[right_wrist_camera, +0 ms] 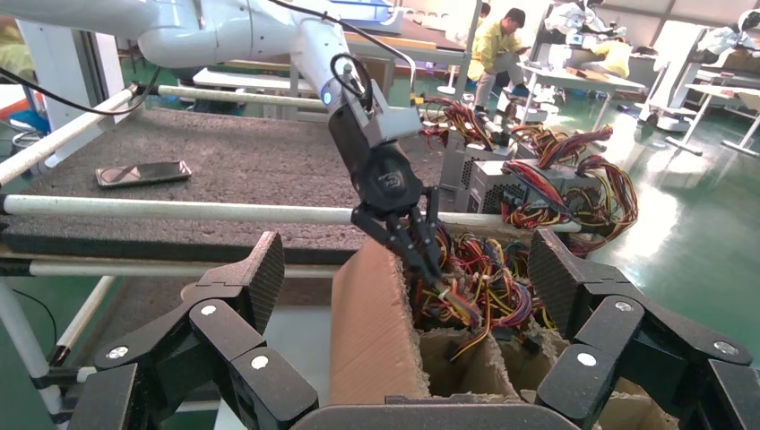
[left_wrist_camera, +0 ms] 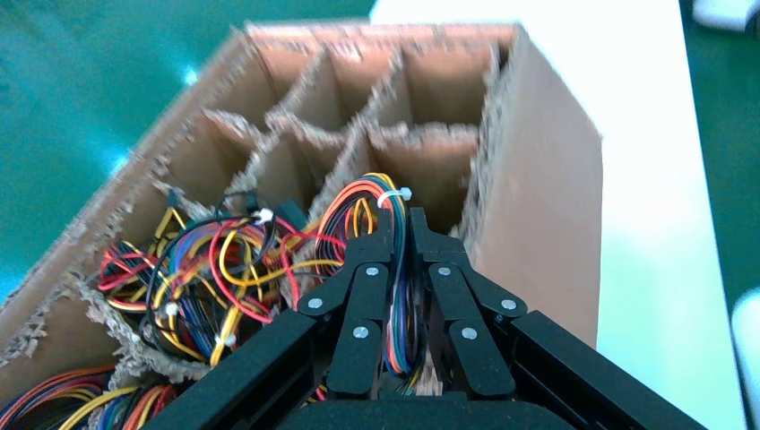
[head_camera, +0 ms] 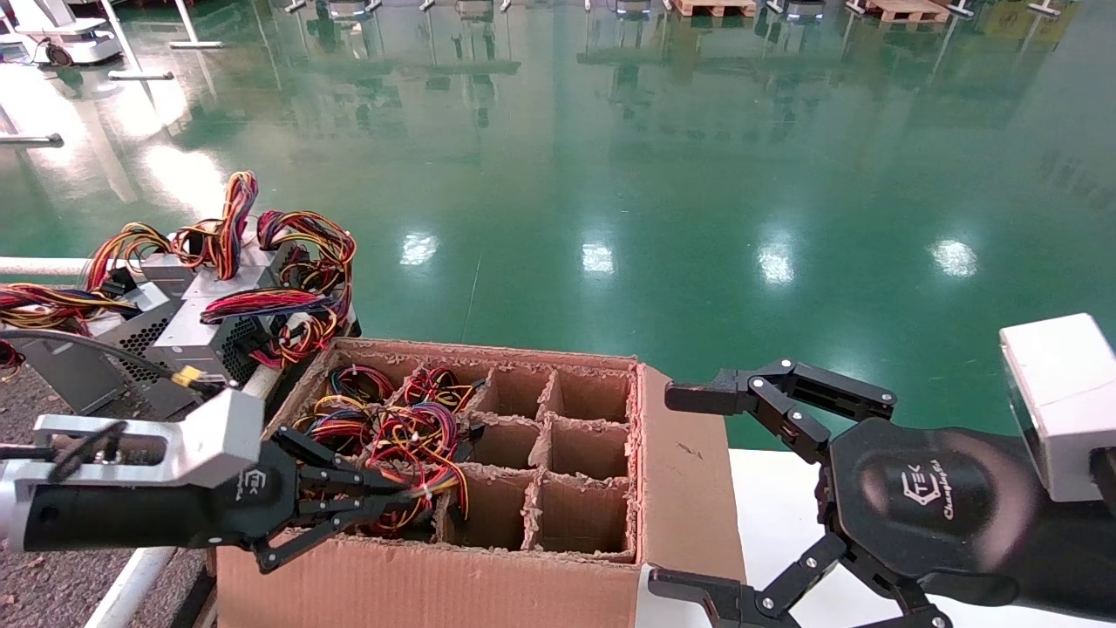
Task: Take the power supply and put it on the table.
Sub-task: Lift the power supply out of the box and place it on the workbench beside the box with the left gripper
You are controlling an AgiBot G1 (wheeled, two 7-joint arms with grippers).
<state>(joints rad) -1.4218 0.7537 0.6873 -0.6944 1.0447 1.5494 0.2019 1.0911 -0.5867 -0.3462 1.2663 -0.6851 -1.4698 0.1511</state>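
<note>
My left gripper [head_camera: 420, 501] [left_wrist_camera: 401, 226] reaches into the second cell from the left in the near row of the cardboard box [head_camera: 436, 584] and is shut on a tied bundle of orange, yellow, red and blue wires [left_wrist_camera: 375, 193] [right_wrist_camera: 466, 309]. This bundle belongs to the power supply, whose metal body is hidden down in the cell. The table [head_camera: 52, 576] [right_wrist_camera: 242, 152], dark and speckled with a white rail [head_camera: 131, 584], lies left of the box. My right gripper [head_camera: 680, 490] [right_wrist_camera: 408, 269] hangs open to the right of the box, holding nothing.
Several silver units [head_camera: 200, 323] with purple and red wire bundles stand on the table behind the box. More wire tangles [head_camera: 349, 410] fill the box's left cells; its right cells show only cardboard. A phone [right_wrist_camera: 143, 173] lies on the table. A smooth white top [head_camera: 776, 515] carries the box.
</note>
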